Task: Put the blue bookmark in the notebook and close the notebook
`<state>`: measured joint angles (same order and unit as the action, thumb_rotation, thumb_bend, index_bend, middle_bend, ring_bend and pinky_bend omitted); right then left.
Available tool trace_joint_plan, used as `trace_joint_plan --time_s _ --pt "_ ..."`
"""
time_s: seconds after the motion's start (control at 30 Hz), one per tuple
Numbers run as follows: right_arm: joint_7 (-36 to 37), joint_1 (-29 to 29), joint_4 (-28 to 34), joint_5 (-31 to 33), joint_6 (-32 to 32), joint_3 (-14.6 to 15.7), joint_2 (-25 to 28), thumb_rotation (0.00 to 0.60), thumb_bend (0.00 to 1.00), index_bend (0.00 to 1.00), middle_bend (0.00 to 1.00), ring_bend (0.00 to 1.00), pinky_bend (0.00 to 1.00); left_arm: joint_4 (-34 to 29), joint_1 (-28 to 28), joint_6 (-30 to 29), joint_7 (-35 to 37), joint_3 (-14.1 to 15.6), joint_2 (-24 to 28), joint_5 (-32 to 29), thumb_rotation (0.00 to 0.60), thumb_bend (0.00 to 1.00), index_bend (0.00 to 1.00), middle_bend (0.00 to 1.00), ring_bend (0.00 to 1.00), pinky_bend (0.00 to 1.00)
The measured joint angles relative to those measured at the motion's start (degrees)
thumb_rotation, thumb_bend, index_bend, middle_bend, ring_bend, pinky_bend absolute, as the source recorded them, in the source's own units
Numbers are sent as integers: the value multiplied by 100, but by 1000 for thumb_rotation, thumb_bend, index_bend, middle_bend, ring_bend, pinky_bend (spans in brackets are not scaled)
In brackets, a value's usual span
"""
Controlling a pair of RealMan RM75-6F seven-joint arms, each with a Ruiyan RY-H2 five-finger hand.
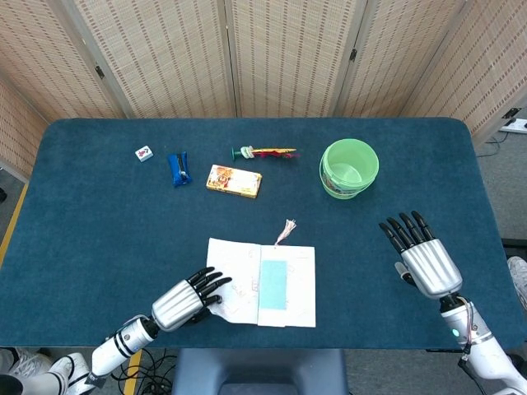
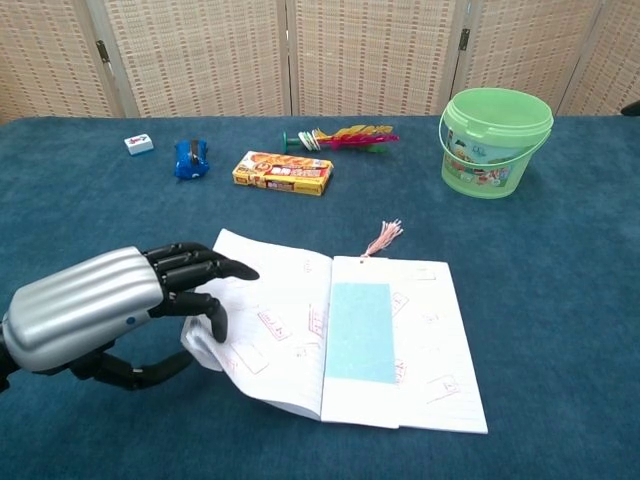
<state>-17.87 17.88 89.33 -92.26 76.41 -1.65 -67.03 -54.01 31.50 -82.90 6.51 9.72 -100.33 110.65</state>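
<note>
Each hand, left hand (image 1: 188, 299) and right hand (image 1: 422, 257), has a ribbed silver back, black fingers (image 2: 196, 268) and a white-and-black banded wrist.
</note>
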Motion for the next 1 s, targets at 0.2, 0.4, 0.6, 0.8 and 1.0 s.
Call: trace_joint_plan --time_s 0.2,0.4,0.6,0.8,1.0 --pt "22 7 -17 -25 1 -10 -8 600 267 70 94 0 0 78 2 -88 36 -10 -18 -18 600 543 570 178 164 158" --pt "47 29 -44 -52 2 -31 -33 600 266 70 94 0 0 121 -101 -323 94 -63 94 -116 600 545 580 194 171 158" --pt "70 35 -74 -75 14 -37 -60 600 266 70 94 0 0 117 -300 -578 75 -61 346 -200 600 546 596 200 171 158" --pt "90 32 -91 -109 40 -34 -77 600 266 70 94 0 0 -105 -318 -692 -204 5 486 -48 600 546 595 202 171 158" --pt "128 0 -93 -137 110 -32 -61 600 266 70 94 0 0 -497 -95 -533 -622 -35 487 153 600 546 577 202 171 158"
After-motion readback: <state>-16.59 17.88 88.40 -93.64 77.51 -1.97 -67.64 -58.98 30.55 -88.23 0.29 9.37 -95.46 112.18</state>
